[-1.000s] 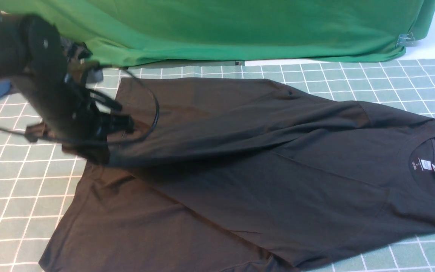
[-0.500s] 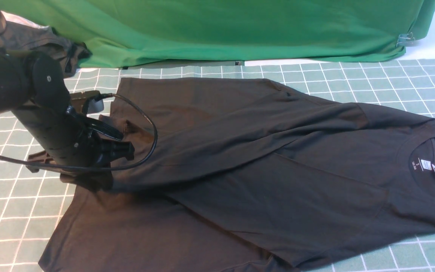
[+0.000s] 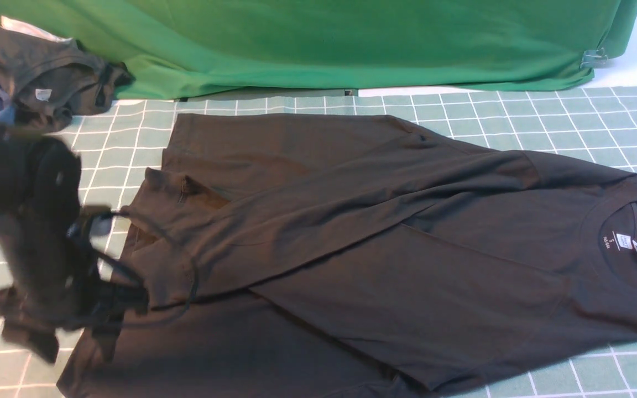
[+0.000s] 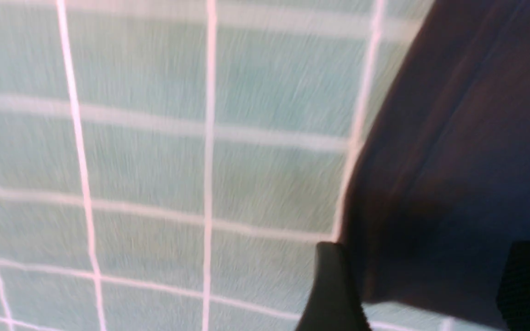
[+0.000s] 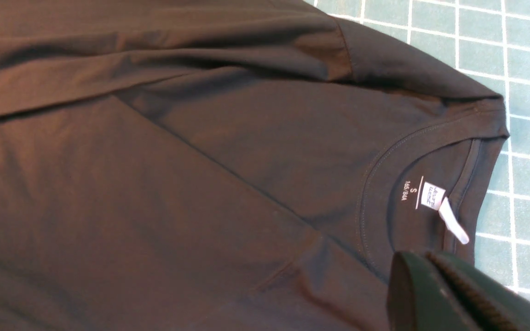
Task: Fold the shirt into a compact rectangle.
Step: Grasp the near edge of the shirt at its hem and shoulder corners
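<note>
My left tool [image 4: 428, 248] stood wide and empty at the hem edge of the large black long-sleeved cotton shirt [image 3: 385, 237]. My right tool [image 5: 423, 257], pinched closed on nothing, hovered by that shirt's collar. The shirt lay flat on the teal checked worktop [image 3: 573, 121], one sleeve folded across it. Beyond the shirt hung a big green cloth [image 3: 351, 44].

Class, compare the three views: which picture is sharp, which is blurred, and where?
Front view: the left arm is smeared, the shirt crisp. Left wrist view: streaked all over, the tablecloth lines smudged. Right wrist view: sharp, the neck label clear, only the right gripper soft.
</note>
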{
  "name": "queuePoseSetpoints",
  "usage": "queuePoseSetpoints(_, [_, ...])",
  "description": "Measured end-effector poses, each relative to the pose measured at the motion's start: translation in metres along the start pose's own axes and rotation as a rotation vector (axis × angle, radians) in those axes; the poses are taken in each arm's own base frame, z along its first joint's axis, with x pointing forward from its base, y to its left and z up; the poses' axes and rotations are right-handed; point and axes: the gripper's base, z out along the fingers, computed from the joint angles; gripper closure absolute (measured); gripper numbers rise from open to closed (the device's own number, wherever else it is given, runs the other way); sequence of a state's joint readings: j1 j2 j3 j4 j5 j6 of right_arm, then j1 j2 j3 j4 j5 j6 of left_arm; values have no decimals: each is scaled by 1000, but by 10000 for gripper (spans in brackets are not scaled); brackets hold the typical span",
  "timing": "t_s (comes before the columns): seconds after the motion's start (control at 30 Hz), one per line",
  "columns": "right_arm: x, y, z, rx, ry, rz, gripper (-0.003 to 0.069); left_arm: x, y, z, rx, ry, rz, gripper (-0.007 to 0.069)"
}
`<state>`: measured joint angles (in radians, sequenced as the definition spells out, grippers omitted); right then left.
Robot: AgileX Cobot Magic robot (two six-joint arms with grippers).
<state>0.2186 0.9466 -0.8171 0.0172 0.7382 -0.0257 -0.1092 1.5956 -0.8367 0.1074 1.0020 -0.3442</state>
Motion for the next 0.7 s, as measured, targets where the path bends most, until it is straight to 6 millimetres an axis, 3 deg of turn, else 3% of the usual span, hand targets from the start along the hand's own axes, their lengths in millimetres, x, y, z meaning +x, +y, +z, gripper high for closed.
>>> queuePoseSetpoints(0.2, [-2, 0, 0, 1, -25, -9, 637, 25, 9, 21, -29, -54, -58, 202])
queuePoseSetpoints(0.5, [-2, 0, 0, 1, -28, -33, 637, 25, 7, 25, 27, -134, -110, 213])
queuePoseSetpoints(0.6, [-2, 0, 0, -5, -29, -29, 637, 24, 6, 27, 35, -126, -118, 260])
queuePoseSetpoints(0.7, [-2, 1, 0, -9, -26, -26, 637, 22, 2, 29, 57, -106, -135, 393])
